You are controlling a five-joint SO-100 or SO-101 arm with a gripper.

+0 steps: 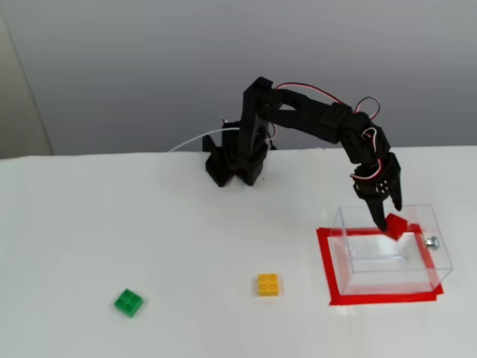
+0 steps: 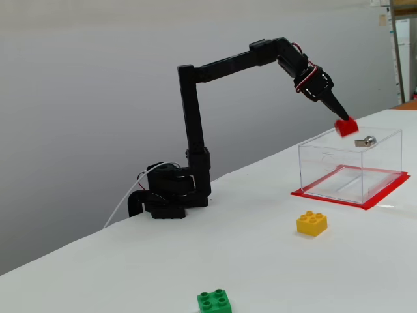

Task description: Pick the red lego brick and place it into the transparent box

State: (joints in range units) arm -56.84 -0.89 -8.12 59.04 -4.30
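Red brick (image 1: 395, 225) (image 2: 346, 126) seen tilted, just above clear box (image 1: 350, 280) (image 2: 326, 171) open top, far-right on table.

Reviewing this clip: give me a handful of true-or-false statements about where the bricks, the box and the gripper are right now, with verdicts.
1. The small bright-red studded brick is at the tips of the black two-finger gripper, at the open top of the clear plastic box. True.
2. The yellow-orange studded brick lies inside the clear box. False: it sits on the white table, outside the box and the red tape outline.
3. The green studded brick lies on the table, apart from the arm. True.
4. The clear box stands on bare table with no marking. False: a red tape outline frames its base.
5. The red brick rests on the box floor. False: it is up near the rim.
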